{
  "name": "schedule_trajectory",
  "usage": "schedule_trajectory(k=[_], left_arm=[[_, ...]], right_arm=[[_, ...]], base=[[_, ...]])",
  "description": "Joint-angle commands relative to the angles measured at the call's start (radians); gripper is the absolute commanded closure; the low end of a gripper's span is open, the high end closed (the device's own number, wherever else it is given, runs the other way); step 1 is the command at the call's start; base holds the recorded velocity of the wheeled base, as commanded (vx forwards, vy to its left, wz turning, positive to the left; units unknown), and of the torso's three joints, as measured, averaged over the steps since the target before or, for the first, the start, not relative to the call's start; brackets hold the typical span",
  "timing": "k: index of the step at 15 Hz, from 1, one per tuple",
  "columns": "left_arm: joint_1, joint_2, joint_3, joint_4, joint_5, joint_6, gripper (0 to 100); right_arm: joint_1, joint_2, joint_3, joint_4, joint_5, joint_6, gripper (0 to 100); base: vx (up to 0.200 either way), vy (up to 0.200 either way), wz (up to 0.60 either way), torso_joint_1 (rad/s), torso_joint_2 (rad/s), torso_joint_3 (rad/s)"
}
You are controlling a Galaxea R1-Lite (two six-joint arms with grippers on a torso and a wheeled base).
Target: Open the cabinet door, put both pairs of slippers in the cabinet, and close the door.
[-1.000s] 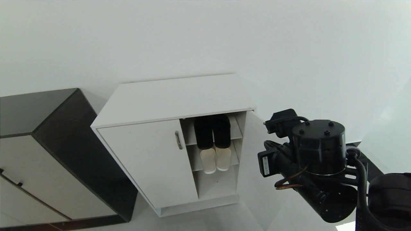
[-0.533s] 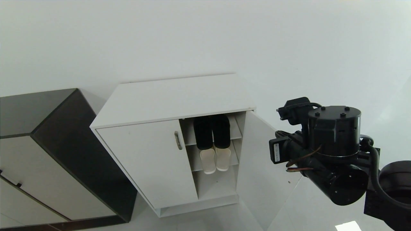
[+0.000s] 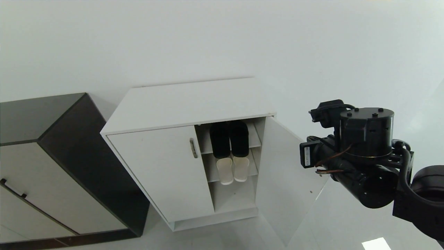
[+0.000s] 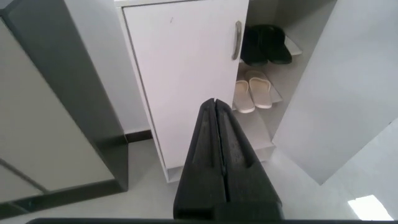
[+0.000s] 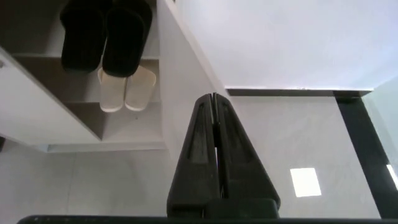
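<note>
Both claws are pinched fully closed and hold nothing. The left claw (image 4: pixel 214 102) hangs in front of the cabinet's (image 3: pixel 187 104) closed left door (image 3: pixel 159 173), low and short of its handle (image 3: pixel 193 148). The right claw (image 5: pixel 214 96) sits out by the open right door (image 3: pixel 288 180), near its free edge, with the right arm on the door's outer side.

Inside, the black slippers (image 3: pixel 229 139) lie side by side on the top shelf, and the white slippers (image 3: pixel 233 169) lie on the shelf just below. So loading looks done, and shutting the door is what seems to be left.

The trouble ahead lies in that push. The door panel is smooth and swung wide, so a closed claw tip pressing at a slant could skid off it, or shove near the hinge and barely move it. The heels of both pairs seem to reach the front of their shelves. If they stick out at all, the door could catch on them and stop short, or knock a slipper askew. The bulky right forearm is close to the panel, and a careless sweep could strike the door with the arm and slam it.
</note>
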Motion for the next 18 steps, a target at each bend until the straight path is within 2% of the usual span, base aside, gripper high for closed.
schedule_trajectory(k=[1, 4, 10, 13, 18], left_arm=[[0.000, 0.000, 0.000, -0.001, 0.000, 0.000, 100], [-0.002, 0.000, 0.000, -0.001, 0.000, 0.002, 100], [0.000, 0.000, 0.000, -0.001, 0.000, 0.000, 100], [0.000, 0.000, 0.000, -0.001, 0.000, 0.000, 100], [0.000, 0.000, 0.000, -0.001, 0.000, 0.000, 100]], right_arm=[[-0.002, 0.002, 0.000, -0.001, 0.000, 0.001, 100], [-0.002, 0.009, 0.000, -0.002, 0.000, -0.002, 100], [-0.001, 0.022, 0.003, -0.015, 0.021, -0.002, 100], [-0.004, 0.028, 0.002, -0.035, 0.021, -0.002, 100], [-0.113, 0.046, -0.060, -0.059, 0.152, 0.007, 100]], base=[[-0.200, 0.000, 0.00, -0.007, 0.00, 0.002], [-0.200, 0.000, 0.00, -0.001, 0.00, 0.004], [0.000, 0.000, 0.00, 0.000, 0.00, 0.000], [0.000, 0.000, -0.40, 0.000, 0.00, 0.002], [0.000, 0.000, 0.00, 0.000, 0.00, 0.000]])
